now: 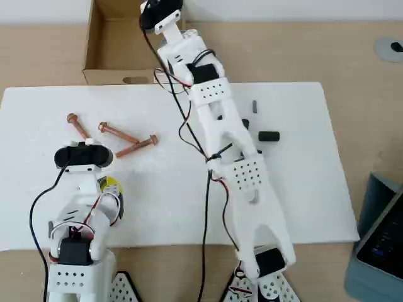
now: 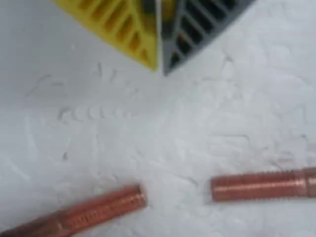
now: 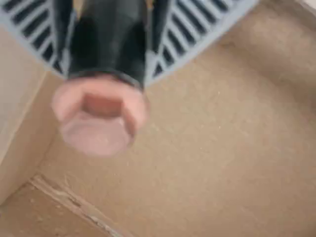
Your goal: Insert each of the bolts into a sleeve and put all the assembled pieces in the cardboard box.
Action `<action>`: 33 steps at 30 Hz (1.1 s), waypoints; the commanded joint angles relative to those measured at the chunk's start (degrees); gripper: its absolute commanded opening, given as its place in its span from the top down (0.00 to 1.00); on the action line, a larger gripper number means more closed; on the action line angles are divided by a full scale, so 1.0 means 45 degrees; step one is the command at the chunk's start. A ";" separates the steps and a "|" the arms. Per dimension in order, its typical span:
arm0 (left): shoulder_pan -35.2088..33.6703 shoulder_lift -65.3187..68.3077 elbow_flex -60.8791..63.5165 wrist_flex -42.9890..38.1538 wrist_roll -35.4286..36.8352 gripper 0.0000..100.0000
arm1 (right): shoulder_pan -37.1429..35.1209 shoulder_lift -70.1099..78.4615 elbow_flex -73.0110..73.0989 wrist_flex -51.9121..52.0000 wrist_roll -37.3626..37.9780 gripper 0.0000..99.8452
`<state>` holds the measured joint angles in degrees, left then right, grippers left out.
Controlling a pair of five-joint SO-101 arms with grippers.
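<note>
Three copper bolts lie on the white mat (image 1: 164, 207): one (image 1: 79, 126) at the far left, one (image 1: 118, 133) beside it, one (image 1: 137, 146) to their right. My left gripper (image 2: 159, 64) hovers just short of them, its yellow and grey fingers shut with nothing between them; two threaded bolt ends (image 2: 98, 212) (image 2: 261, 185) lie ahead of it. My right gripper (image 3: 106, 44) hangs over the floor of the cardboard box (image 3: 222, 148), shut on a black sleeve (image 3: 106, 39) with a copper bolt head (image 3: 98, 118) sticking out of it. From above, the right arm (image 1: 220, 126) stretches into the box (image 1: 101, 47).
Black sleeves lie on the mat to the right of the right arm: one (image 1: 269, 136) on its side, smaller ones (image 1: 255, 107) (image 1: 245, 124) nearby. A grey device (image 1: 381, 239) stands off the mat at the right edge. The left arm's base (image 1: 75, 264) is at the front left.
</note>
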<state>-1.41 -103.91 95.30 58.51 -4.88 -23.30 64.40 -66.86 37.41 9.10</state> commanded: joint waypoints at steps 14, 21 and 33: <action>-0.0117 -0.0088 -0.0078 0.0039 0.0000 1.00 | -0.0127 0.0420 -0.1514 0.0645 0.0742 0.86; -0.0117 -0.0088 -0.0078 0.0039 0.0000 1.00 | -0.0107 0.0440 -0.2647 0.1328 0.0723 0.86; -0.0117 -0.0088 -0.0078 0.0039 0.0000 1.00 | -0.0068 0.0440 -0.6261 0.5744 0.0703 0.86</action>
<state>-1.41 -103.91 95.30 58.51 -4.88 -23.74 67.38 -89.54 59.74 12.18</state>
